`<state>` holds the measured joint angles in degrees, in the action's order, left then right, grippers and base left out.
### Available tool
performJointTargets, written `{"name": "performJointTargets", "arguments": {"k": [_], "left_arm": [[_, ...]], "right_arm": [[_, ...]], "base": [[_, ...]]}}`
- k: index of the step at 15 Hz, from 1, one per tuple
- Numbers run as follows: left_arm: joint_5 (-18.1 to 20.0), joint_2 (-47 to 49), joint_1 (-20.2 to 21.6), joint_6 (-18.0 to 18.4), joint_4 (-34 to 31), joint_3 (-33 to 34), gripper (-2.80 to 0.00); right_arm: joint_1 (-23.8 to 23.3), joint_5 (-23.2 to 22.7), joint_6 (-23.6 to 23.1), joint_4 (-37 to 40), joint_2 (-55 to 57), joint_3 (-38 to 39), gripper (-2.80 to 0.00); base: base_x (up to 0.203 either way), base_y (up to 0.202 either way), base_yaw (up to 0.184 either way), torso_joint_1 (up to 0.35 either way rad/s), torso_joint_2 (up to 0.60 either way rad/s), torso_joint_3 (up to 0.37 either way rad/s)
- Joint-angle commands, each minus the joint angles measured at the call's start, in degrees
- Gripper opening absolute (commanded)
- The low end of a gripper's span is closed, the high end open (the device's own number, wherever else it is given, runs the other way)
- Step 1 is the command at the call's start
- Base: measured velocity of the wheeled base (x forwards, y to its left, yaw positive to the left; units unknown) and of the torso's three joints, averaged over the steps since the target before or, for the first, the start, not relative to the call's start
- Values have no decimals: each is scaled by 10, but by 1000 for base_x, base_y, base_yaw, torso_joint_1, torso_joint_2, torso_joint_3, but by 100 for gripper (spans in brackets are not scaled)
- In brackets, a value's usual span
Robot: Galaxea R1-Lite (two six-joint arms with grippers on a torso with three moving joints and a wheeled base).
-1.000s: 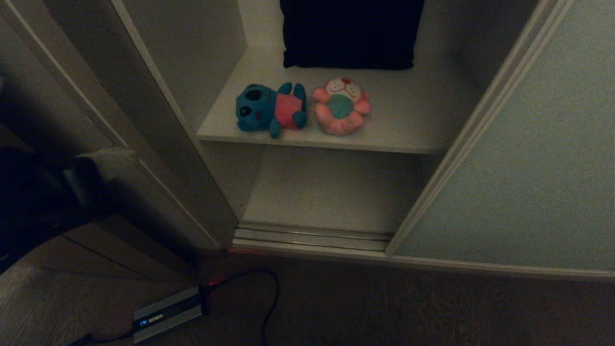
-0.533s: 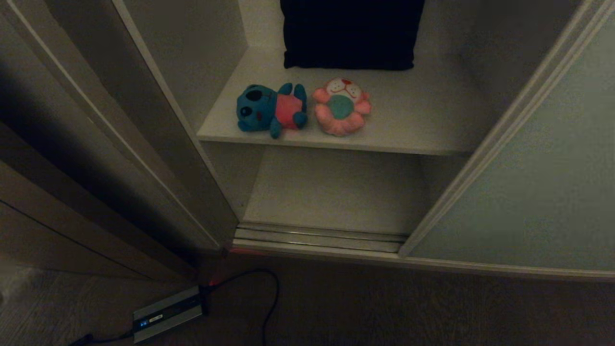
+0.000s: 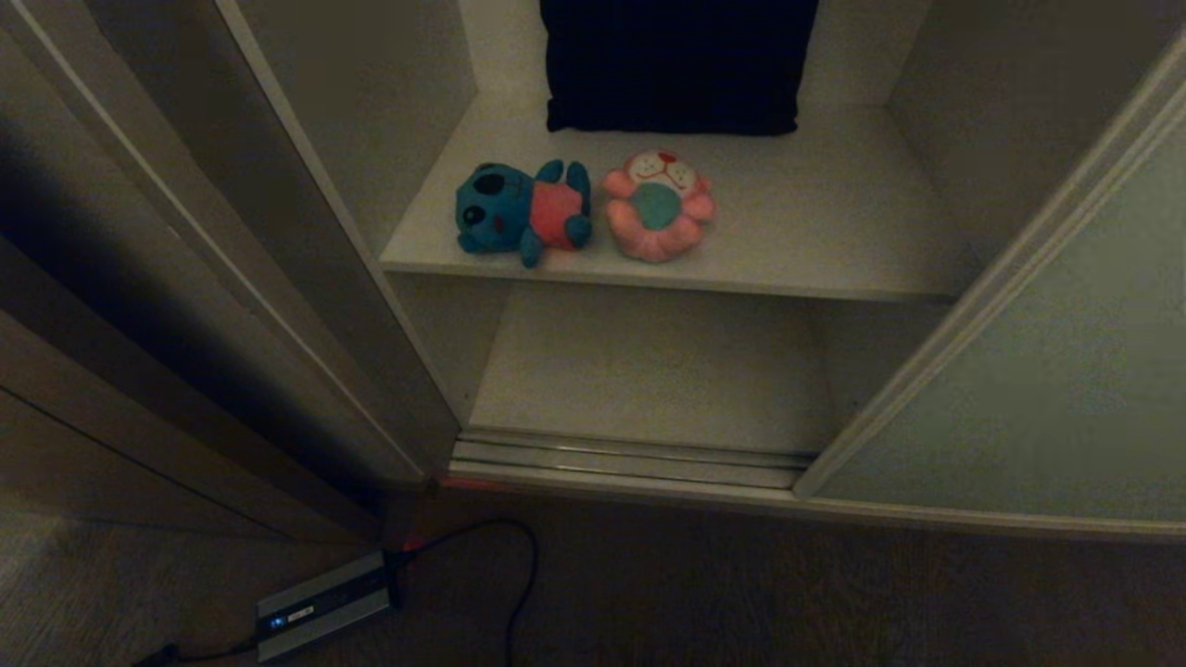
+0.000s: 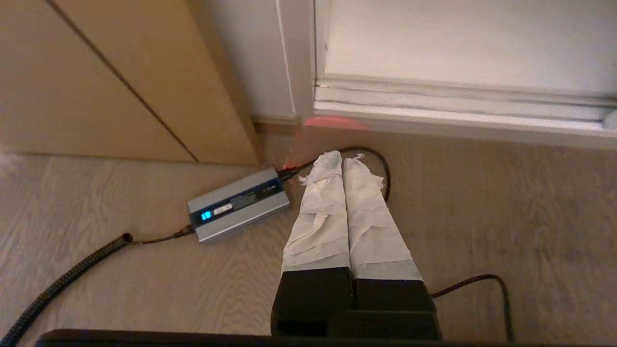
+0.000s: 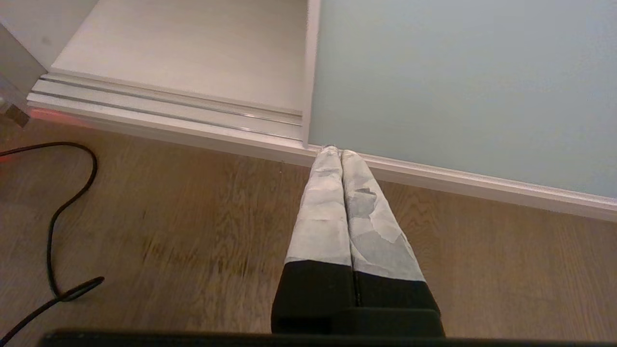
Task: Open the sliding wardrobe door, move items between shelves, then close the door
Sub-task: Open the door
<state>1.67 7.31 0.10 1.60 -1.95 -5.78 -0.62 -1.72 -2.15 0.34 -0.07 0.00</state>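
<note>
I see the tall matte grey-green sliding wardrobe door (image 3: pixel 1047 371) standing at the right of the opening, its thin cream frame strip slanting up along its left edge, so the compartment to its left lies open. On the upper off-white shelf board (image 3: pixel 815 241) the two plush toys lie side by side near the front edge: the teal bear in a red shirt (image 3: pixel 521 211) on the left and the pink toy with a white face and teal shirt (image 3: pixel 659 205) just to its right. Farther back on the same shelf sits a big dark folded cloth (image 3: pixel 676 63). The lower off-white shelf board (image 3: pixel 649 371) sits below, behind the door track.

Neither arm shows from my head camera. My left end effector (image 4: pixel 343 159) hangs over the wooden floor (image 4: pixel 506 207), its white-wrapped fingers pressed together and holding nothing, above a black cable and beside a grey power box with a blue display (image 4: pixel 238 205). My right end effector (image 5: pixel 336 151), likewise pressed together and holding nothing, points at the bottom corner of the door.
</note>
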Motion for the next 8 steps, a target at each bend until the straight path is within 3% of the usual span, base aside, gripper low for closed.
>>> {"name": "performJointTargets", "arguments": {"k": [1, 4, 8], "left_arm": [[2, -74, -1, 5, -23, 29, -280], [-16, -74, -1, 5, 18, 56, -280], [-17, -74, -1, 2, 21, 58, -280]], "right_arm": [[0, 0, -1, 0, 1, 3, -280], [0, 0, -1, 0, 1, 2, -280], [0, 0, -1, 0, 1, 3, -280]], "base": [[0, 0, 0, 0, 0, 0], [0, 0, 0, 0, 0, 0], [0, 0, 0, 0, 0, 0]]}}
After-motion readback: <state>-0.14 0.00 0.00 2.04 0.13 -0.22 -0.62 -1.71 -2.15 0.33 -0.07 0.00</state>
